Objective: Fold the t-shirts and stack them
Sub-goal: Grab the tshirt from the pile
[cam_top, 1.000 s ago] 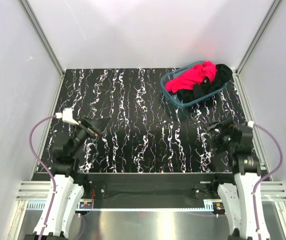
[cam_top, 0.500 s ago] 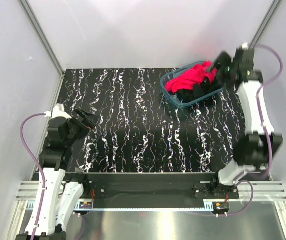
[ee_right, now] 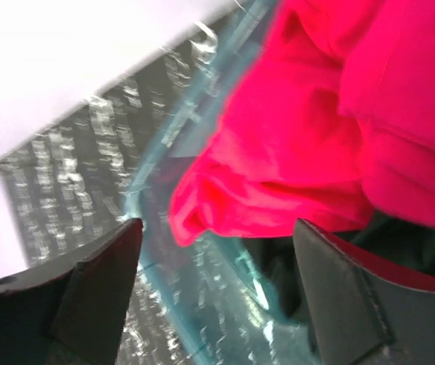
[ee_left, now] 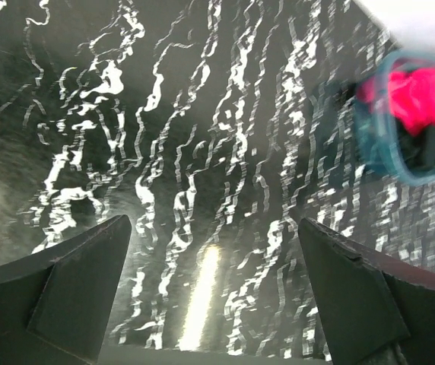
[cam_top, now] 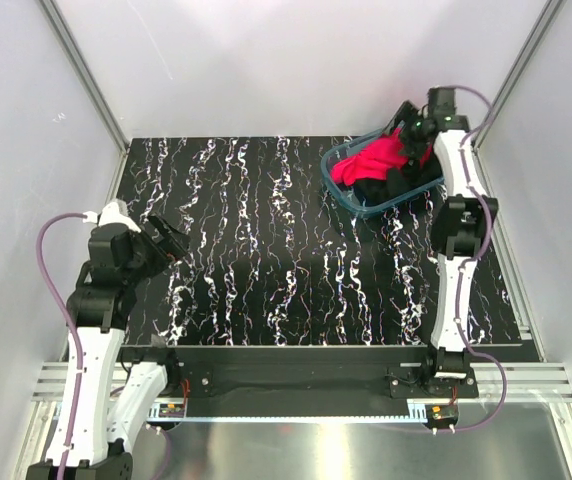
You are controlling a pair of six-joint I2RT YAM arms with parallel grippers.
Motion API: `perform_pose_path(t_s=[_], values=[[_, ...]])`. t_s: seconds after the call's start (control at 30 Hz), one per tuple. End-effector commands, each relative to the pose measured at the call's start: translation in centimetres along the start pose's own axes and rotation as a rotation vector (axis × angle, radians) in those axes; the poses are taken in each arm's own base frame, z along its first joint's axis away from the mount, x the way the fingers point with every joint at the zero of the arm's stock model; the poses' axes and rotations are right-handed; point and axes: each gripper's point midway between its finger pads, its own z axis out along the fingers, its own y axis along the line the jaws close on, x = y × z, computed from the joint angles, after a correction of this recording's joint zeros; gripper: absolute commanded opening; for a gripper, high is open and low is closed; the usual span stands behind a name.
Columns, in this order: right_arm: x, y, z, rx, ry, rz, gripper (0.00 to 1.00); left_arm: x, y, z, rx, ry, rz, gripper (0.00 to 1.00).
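Two shirts lie bunched in the clear teal tub (cam_top: 366, 210) at the far right of the tabletop (cam_top: 266, 250), the pinkish-red shirt (cam_top: 371, 160) heaped on top and the black shirt (cam_top: 386, 187) under it. A second ago the right arm sat folded low by its base. Now it stretches almost straight to the far edge, the right pincer (cam_top: 406, 135) hanging over the tub's far side, jaws spread wide and clamping nothing. The left arm has drawn back toward the left edge, its left pincer (cam_top: 174, 240) wide open and empty above bare tabletop. The right wrist view adds what the overhead one hides: a red fold lies just beyond the fingertips, inside the tub's rim, with black cloth below. Blur leaves it unclear whether the tips touch the cloth. From the left wrist, the tub sits well away at upper right.
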Motion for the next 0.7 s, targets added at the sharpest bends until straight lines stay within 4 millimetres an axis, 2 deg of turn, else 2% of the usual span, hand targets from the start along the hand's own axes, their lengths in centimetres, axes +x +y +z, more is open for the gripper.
perform_pose_path(t_s=[0.0,0.07,0.13,0.2,0.23,0.27,0.3,0.33,0.4,0.43,0.53,0.57,0.6,0.67], values=[[1.8,2.2,3.0,-0.005,-0.027,-0.059,0.85,-1.3,-0.7,-0.3,0.028,-0.018,0.108,0.99],[2.8,1.4,5.3,0.021,-0.029,-0.068,0.83,-1.3,-0.6,-0.3,0.028,-0.013,0.141,0.99],[3.4,1.3,6.7,0.05,-0.042,-0.084,0.82,-1.3,-0.5,-0.1,0.018,-0.009,0.156,0.99],[2.9,0.7,8.1,0.071,-0.079,-0.091,0.79,-1.2,-0.4,0.2,0.016,0.0,0.162,0.99],[2.9,0.8,8.8,0.066,-0.091,-0.086,0.71,-1.3,-0.5,0.2,0.018,-0.001,0.167,0.99],[2.0,0.9,9.0,0.062,-0.133,-0.084,0.66,-1.4,-0.6,0.1,0.022,-0.001,0.168,0.99],[1.6,0.8,9.3,0.063,-0.15,-0.079,0.65,-1.3,-0.6,0.2,0.021,0.004,0.171,0.99],[1.3,0.7,9.7,0.067,-0.168,-0.074,0.6,-1.3,-0.5,0.3,0.02,0.005,0.177,0.99],[0.5,-0.2,9.8,0.116,-0.203,-0.069,0.46,-1.4,-0.4,0.3,0.014,0.003,0.18,0.99],[0.1,-0.4,9.7,0.125,-0.219,-0.065,0.45,-1.3,-0.3,0.2,0.009,0.005,0.184,0.99],[-0.5,-0.4,10.3,0.113,-0.249,-0.072,0.26,-1.2,-0.1,0.2,0.003,0.007,0.19,0.99],[-0.9,-0.7,10.0,0.115,-0.255,-0.065,0.12,-1.2,-0.1,0.1,0.004,0.004,0.192,0.99],[-1.2,-0.5,9.7,0.113,-0.259,-0.057,0.1,-1.2,-0.1,0.0,0.005,0.003,0.192,0.99],[-2.7,1.4,8.0,0.08,-0.296,-0.059,0.06,-1.3,-0.2,-0.3,0.009,-0.002,0.192,0.99]])
